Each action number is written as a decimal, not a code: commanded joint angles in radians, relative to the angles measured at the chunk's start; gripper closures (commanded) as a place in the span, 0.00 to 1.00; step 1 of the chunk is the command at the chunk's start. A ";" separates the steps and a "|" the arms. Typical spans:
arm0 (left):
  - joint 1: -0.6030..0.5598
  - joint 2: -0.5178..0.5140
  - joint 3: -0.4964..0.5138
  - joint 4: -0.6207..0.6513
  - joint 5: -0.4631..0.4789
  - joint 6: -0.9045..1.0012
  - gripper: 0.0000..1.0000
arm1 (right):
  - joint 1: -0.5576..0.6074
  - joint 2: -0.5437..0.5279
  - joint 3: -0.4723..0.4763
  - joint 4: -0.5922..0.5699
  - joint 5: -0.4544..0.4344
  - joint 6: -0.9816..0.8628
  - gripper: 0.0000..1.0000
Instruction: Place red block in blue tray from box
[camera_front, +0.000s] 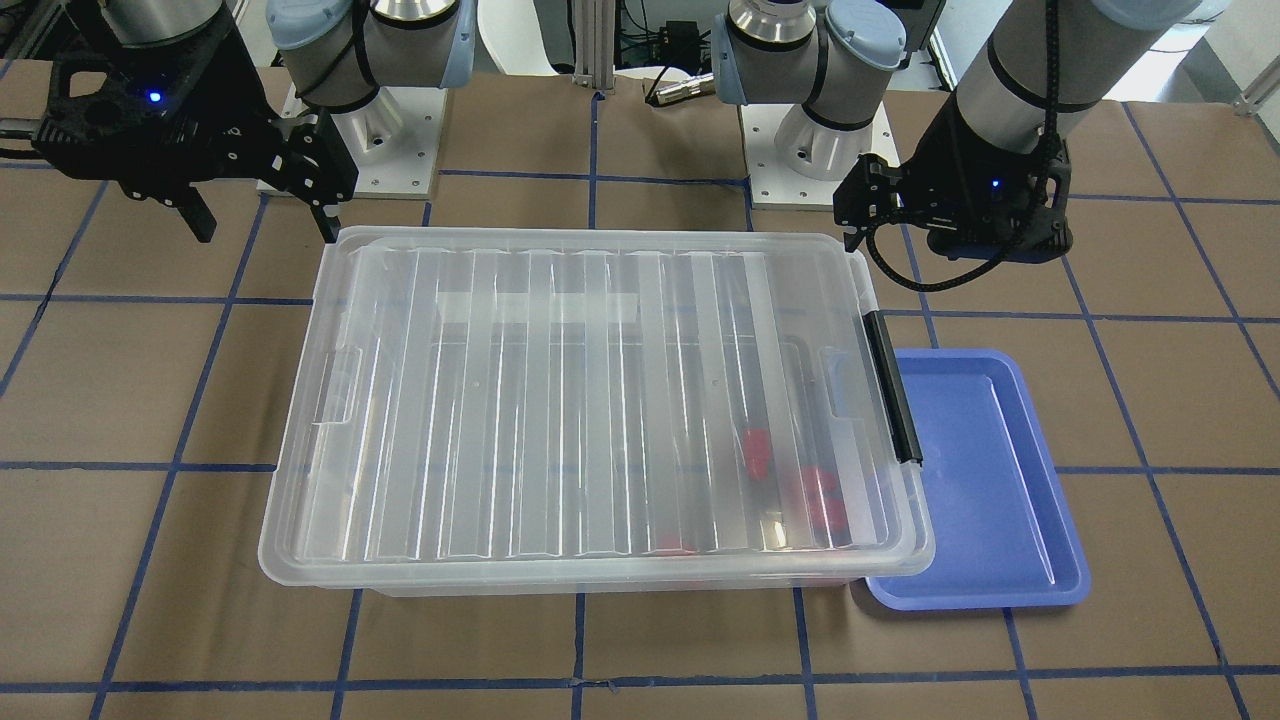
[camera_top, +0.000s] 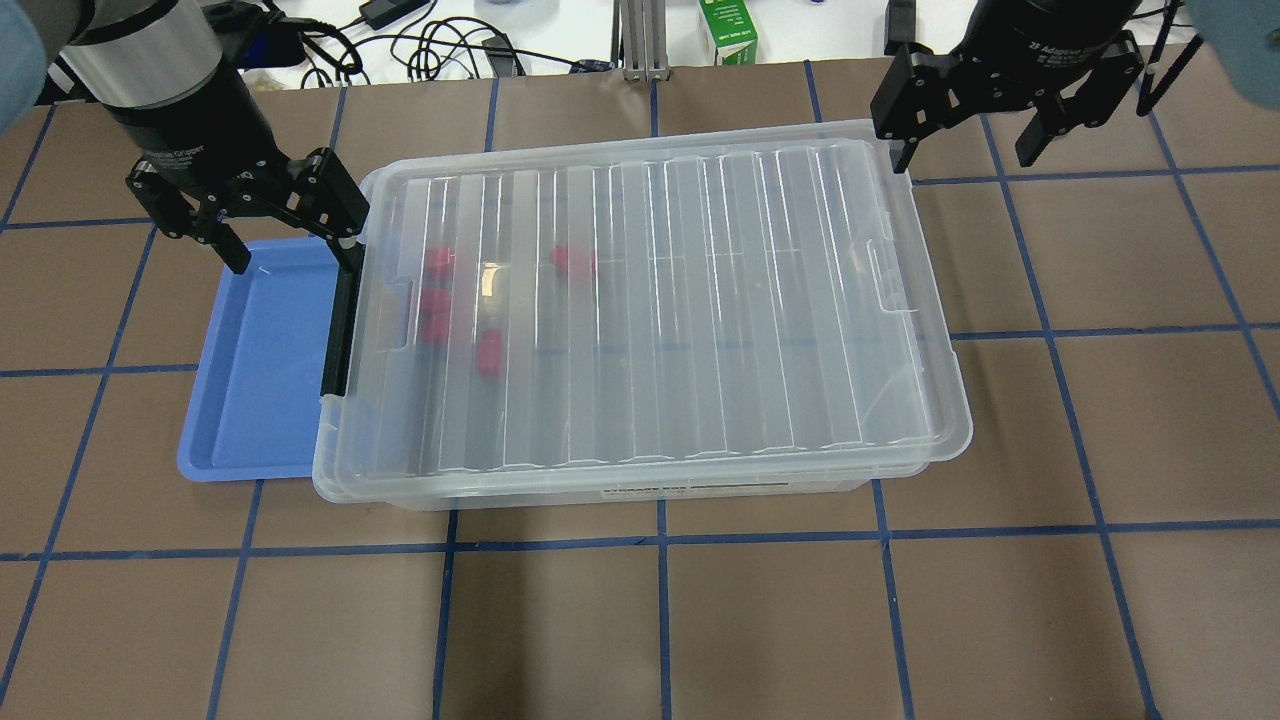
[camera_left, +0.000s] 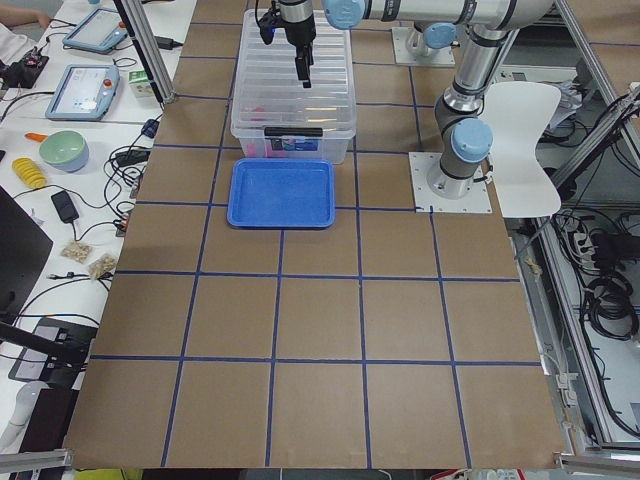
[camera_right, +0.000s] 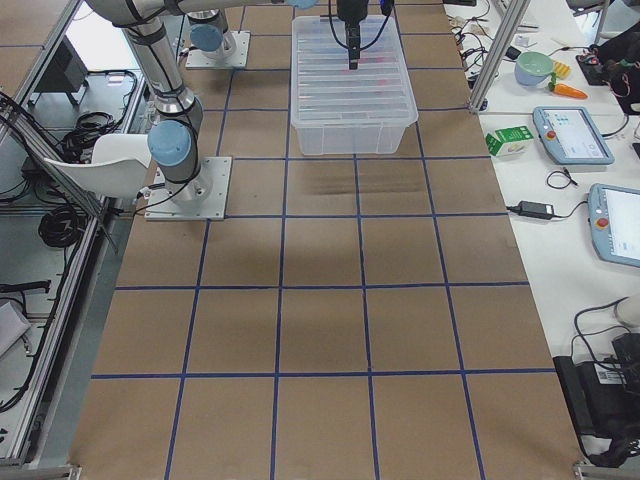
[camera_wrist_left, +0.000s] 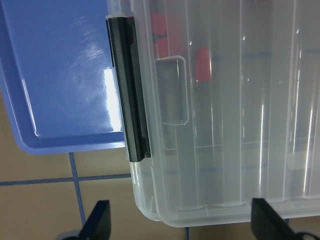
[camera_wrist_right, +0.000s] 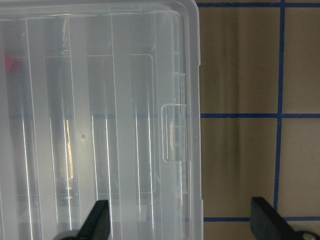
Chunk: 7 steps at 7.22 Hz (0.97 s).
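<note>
Red block (camera_top: 437, 262) in box (camera_top: 750, 300) near left hand (camera_top: 295, 260)

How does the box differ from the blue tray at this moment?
The box is clear, the blue tray opaque blue. The box is far larger and deeper; the tray is shallow. The box is shut under its lid and holds red blocks; the tray is open and empty. Both are rounded rectangles lying side by side on the table.

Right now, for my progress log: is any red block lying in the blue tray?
No, the blue tray is bare, and the red blocks show through the closed lid, inside the box.
</note>
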 joint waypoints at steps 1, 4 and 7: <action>0.000 0.000 -0.002 -0.003 0.000 0.003 0.00 | 0.000 -0.001 0.001 0.004 0.000 -0.003 0.00; 0.005 -0.002 0.000 0.002 -0.002 0.001 0.00 | -0.003 0.001 0.005 0.004 0.001 -0.008 0.00; 0.011 0.000 0.000 0.002 -0.006 0.001 0.00 | -0.063 0.004 0.016 0.005 0.001 -0.075 0.00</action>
